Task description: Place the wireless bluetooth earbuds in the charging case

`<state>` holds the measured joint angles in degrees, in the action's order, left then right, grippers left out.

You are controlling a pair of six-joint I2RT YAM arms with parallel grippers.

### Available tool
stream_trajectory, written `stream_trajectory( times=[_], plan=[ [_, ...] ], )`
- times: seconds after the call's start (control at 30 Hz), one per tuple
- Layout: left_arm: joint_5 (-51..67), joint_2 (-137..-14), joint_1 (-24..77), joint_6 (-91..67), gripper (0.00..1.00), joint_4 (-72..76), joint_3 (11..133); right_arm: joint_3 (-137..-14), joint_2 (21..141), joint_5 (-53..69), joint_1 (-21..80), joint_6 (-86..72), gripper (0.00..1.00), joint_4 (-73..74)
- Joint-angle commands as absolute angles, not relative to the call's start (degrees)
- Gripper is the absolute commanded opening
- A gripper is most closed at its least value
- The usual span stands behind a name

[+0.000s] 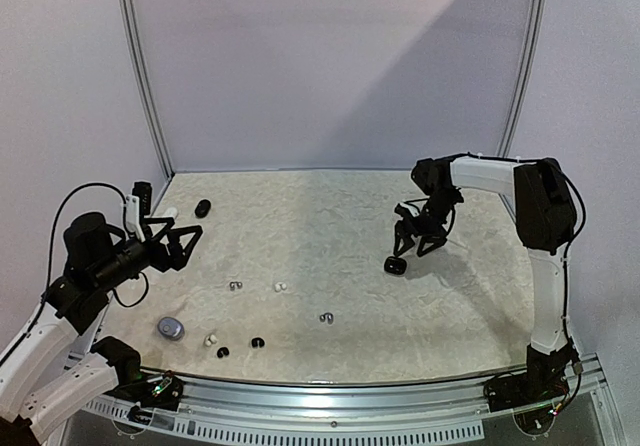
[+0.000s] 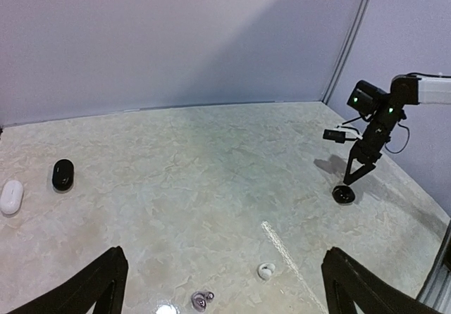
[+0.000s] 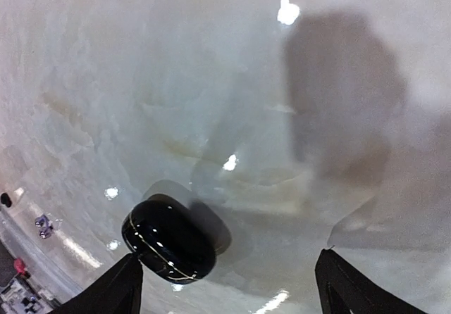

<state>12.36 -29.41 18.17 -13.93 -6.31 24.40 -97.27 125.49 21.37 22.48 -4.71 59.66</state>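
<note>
Right gripper [image 3: 231, 258] is spread wide with nothing between its fingers. The black case [image 3: 169, 240] lies on the table [image 3: 232, 82] just off one fingertip; I can't tell if they touch. Left gripper [image 1: 192, 241] is wide open too and empty, hanging above the table beyond the grey case [image 1: 171, 328].

Buds are all loose on the table:
- White bud [image 1: 211, 340] and black bud [image 1: 222, 351] are just beside the grey case, on its right.
- Second black bud [image 1: 258, 343] is a little further right of it.
- Silvery bud [image 1: 236, 286] and second white bud [image 1: 280, 287] are beyond the grey case, toward the back wall.
- Second silvery bud [image 1: 326, 317] is well right of it.
- The black case is far right of the grey case, well apart from every bud.

My read on handling: the buds are tiny, light, hard and smooth, so they will likely skid or pop out of a pinch. I'd come in low and close gently across the fattest part of the body. On the silvery ones I'd take the body, not the hook. The black case looks like a slick pebble with its seam shut. It will probably slide if pushed, so I'd take it across the narrow sides and steady it with the other arm.
</note>
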Motion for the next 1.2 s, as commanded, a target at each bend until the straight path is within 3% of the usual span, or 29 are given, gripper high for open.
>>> stream_trajectory(
  times=[0.0, 0.17, 0.37, 0.63, 0.77, 1.17],
  plan=[
    [9.7, -31.9, 16.0, -13.1, 0.98, -6.7, 26.6, -104.1, 125.9, 8.7, 22.4, -5.0, 0.91, 64.7],
    [6.8, -40.8, 13.0, -4.4, 0.99, -10.1, 33.0, -104.2, 121.4, 0.5, 23.9, -7.1, 0.99, 58.7],
    [3.4, -62.5, 10.3, 15.0, 0.99, -30.4, 50.7, -101.4, 116.7, -9.0, 27.3, -6.9, 0.99, 52.0],
    [-1.4, -87.9, 7.7, 33.9, 0.99, -49.0, 75.8, -94.4, 111.1, -8.3, 28.6, -6.2, 0.99, 45.3],
    [-0.8, -101.1, 6.1, 30.9, 0.99, -55.1, 88.5, -94.3, 110.3, -7.9, 29.0, -6.4, 0.99, 45.7],
    [1.2, -128.1, 2.0, 22.6, 0.99, -50.4, 109.4, -98.4, 112.9, -8.5, 33.6, -8.9, 0.99, 48.7]
  ],
)
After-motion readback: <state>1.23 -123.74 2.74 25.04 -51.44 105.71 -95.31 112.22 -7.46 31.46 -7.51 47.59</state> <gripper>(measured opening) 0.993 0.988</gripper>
